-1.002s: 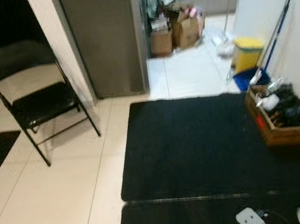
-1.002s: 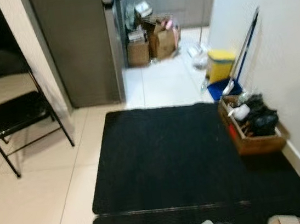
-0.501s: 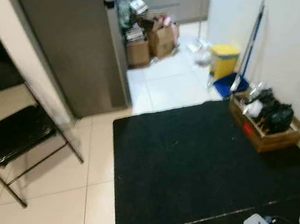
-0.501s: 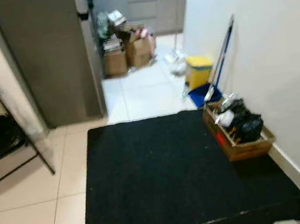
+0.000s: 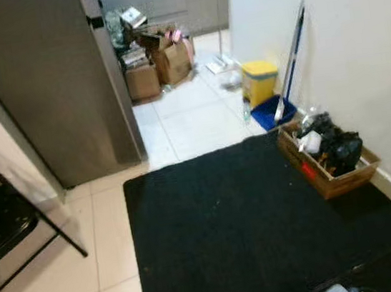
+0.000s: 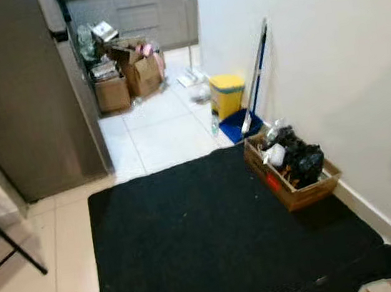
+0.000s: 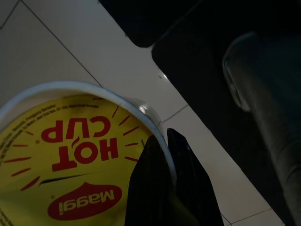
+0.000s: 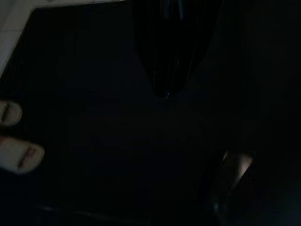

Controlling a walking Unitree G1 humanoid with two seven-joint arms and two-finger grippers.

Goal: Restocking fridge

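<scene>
In the left eye view a grey fridge [image 5: 43, 87] is standing at the upper left, its side facing the camera; a black mat [image 5: 249, 225] is covering the pale tiled floor [image 5: 106, 237] before it; a folding chair [image 5: 4, 229] is showing at the left edge; a wooden crate [image 5: 331, 160] of dark items is sitting on the mat's right edge against the white wall [image 5: 341, 47]; a yellow bin [image 5: 260, 80] and a blue dustpan [image 5: 272, 112] with a leaning broom [image 5: 289, 58] are standing beyond it; cardboard boxes [image 5: 155, 61] are piled past the fridge.

In the left wrist view the left gripper [image 7: 164, 146] is pinching the rim of a Maggi Hot Cup noodle cup [image 7: 66, 160] between its 2 fingers, closed on it, above tile and mat.

In the right wrist view, very dark, the right gripper [image 8: 165, 89] is hanging over the mat, its fingers appearing pressed together with nothing between them; 2 pale slipper toes [image 8: 14, 141] are showing at one edge.
</scene>
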